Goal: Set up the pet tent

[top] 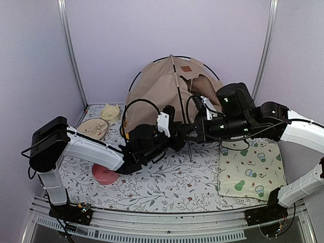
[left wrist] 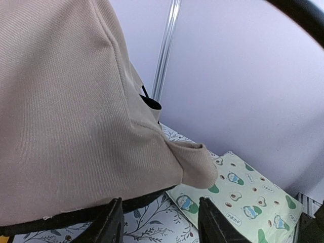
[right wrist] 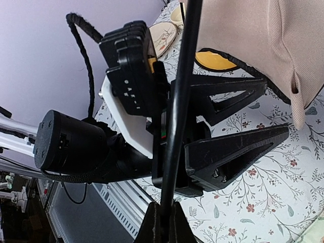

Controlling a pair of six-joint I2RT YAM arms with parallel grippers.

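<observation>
I see the large tan fabric pet tent with black edging [top: 157, 91] standing at the back of the table against the lilac wall, on a white tablecloth printed with leafy sprigs [top: 167, 185]. A small brown label patch [top: 186, 69] sits near the tent's peak, but I cannot read its writing. A thin black pole [top: 182, 111] runs down the tent's front from the peak to the cloth. My right gripper [right wrist: 162, 215] is clenched on this pole, which passes straight between its fingers in the right wrist view. My left gripper [left wrist: 159, 202] is just beside the same pole at the tent's lower front. Its two black fingers [left wrist: 109, 223] are spread apart with nothing gripped, and printed cloth shows through the gap. In the left wrist view the tent's fabric wall and black hem hang just above those fingers. Raised characters mark the left gripper's black housing [right wrist: 134, 66], but I cannot read them reliably. To the right of the tent lies a cream rectangular mat with green avocado prints [top: 250, 169]; the tiny captions under the figures are too small to read. At the left are a pale yellow double-bowl feeder [top: 96, 126] and, nearer me, a round pink dish [top: 104, 174] partly under the left arm.
</observation>
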